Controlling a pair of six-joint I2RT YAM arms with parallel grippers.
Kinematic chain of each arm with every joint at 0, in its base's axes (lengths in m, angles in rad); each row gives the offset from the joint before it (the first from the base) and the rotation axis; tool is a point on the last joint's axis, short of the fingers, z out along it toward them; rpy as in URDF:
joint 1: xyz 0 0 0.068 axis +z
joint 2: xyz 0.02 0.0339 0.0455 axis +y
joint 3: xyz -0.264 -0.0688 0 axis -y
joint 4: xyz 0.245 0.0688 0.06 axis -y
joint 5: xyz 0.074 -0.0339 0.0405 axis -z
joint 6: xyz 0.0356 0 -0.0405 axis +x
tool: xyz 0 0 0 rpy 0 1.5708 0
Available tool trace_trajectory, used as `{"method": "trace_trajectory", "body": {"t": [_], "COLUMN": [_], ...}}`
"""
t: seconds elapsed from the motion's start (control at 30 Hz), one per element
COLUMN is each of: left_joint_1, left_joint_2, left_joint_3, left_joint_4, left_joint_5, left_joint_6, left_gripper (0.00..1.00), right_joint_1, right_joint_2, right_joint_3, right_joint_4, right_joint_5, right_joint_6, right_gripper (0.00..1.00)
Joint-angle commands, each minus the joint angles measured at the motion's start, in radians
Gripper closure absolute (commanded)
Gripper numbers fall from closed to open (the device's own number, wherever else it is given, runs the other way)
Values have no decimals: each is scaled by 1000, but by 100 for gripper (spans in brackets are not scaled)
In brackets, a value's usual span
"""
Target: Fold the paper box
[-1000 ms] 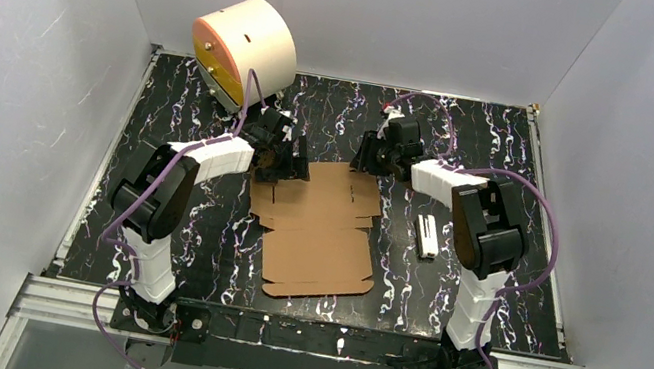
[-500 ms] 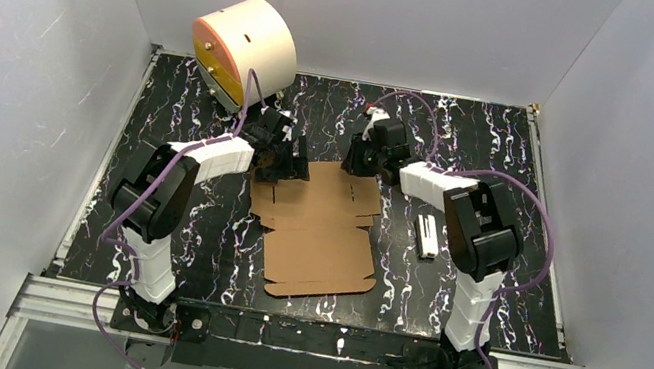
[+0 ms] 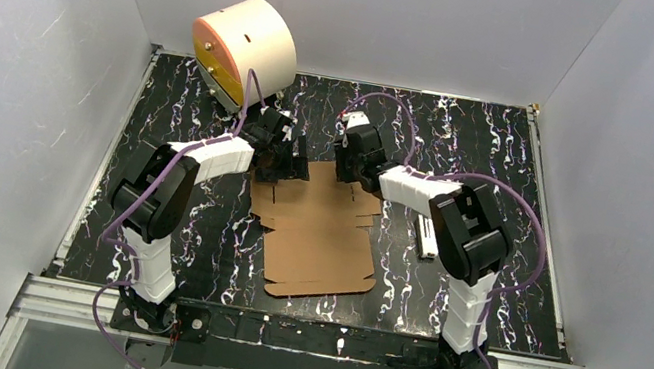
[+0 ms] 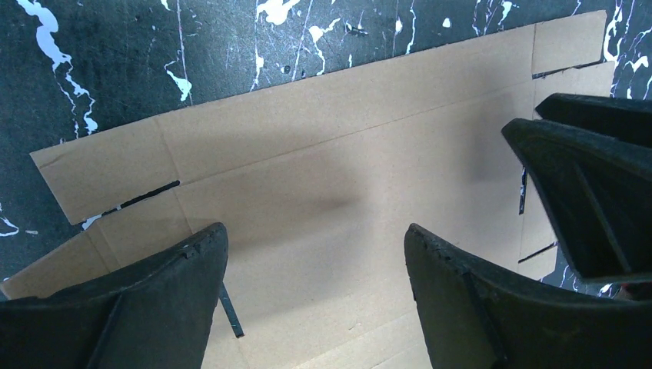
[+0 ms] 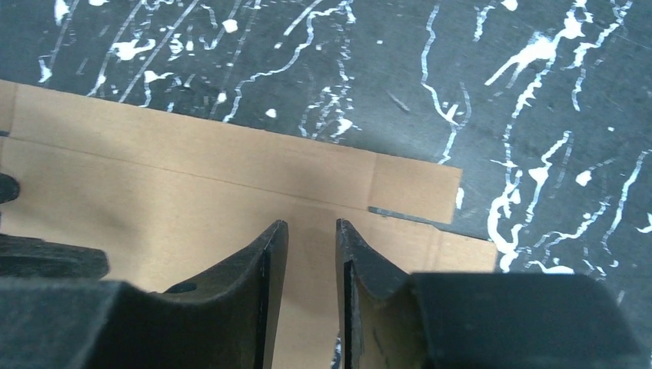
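Brown paper box [image 3: 319, 234] flat, far edge part-hidden, left tool [image 4: 315, 234] wide apart, right tool [image 5: 311, 227] barely apart

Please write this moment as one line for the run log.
paper box: flat, not yet folded | left gripper: open, empty, over far-left part | right gripper: slightly open, empty, over far edge

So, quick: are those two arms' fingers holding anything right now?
Left gripper: fingers wide open, holding nothing, above the paper box.
Right gripper: fingers open only a crack, holding nothing.
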State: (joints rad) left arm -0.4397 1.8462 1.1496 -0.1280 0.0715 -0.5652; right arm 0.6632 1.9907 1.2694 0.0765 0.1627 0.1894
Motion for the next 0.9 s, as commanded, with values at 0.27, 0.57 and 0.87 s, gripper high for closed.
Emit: {"method": "trace_trajectory", "body": {"t": [0.27,0.57,0.87], "left_joint_1": [0,0,-1], "left_joint_2": [38,45,53], "left_joint_3": [-22,-25,-23], "left_joint_4": [-17,-13,-13], "left_joint_5": [37,54,61], "left_joint_6": [-4,-6,-5], "left_gripper": [19,19,19], "right_joint_1": [-193,-272,-287], "right_joint_2": [-54,55,108], "right_joint_3": [1,13,6], "right_joint_4": [49,135,177], "right_joint_5": [-283,-453,-546], "right_joint_6": [151,239,269], "right_gripper": [57,57,68]}}
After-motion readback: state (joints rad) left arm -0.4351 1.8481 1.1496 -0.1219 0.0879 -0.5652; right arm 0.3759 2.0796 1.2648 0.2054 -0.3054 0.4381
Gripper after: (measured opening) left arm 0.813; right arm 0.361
